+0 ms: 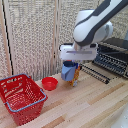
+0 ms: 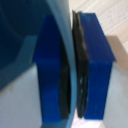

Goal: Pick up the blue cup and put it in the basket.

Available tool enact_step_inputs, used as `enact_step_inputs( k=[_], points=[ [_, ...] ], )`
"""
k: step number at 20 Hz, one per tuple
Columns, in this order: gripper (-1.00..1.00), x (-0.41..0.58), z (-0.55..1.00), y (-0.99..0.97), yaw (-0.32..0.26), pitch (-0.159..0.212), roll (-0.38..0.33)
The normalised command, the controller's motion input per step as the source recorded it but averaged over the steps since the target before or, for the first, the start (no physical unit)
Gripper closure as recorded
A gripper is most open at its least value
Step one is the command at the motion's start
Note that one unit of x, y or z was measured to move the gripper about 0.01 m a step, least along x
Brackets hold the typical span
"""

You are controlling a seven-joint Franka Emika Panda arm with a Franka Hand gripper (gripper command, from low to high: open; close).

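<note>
Mug in hand, heading for the basket

The fingers [image 2: 90,70] are pinching the blue mug [image 1: 69,71] by its wall above the counter [image 1: 90,102]; carrying it level toward the red basket [image 1: 22,97] seems wise.

The arm [image 1: 95,22] consists of large, rounded, glossy white housings joined by a dark grey band at the joint. It terminates in the gripping mechanism [image 1: 70,64], a white boxy unit. Its fingers [image 2: 49,70] are dark-blue rectangular blocks with black inner pads [image 2: 84,65].
</note>
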Motion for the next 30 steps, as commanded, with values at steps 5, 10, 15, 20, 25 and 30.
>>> enact_step_inputs(
  k=[5,10,15,20,25,30],
  points=[
    [1.00,0.654,0.86,0.30,0.150,0.155,0.071],
    [1.00,0.492,0.78,0.49,0.146,0.174,0.029],
    [1.00,0.455,0.39,0.77,0.077,0.105,0.000],
    [1.00,0.462,0.10,0.86,0.023,0.014,-0.009],
    [1.00,0.404,0.00,0.90,0.004,0.000,-0.017],
    [1.00,0.275,-0.20,0.98,0.001,0.016,-0.021]
  ],
)
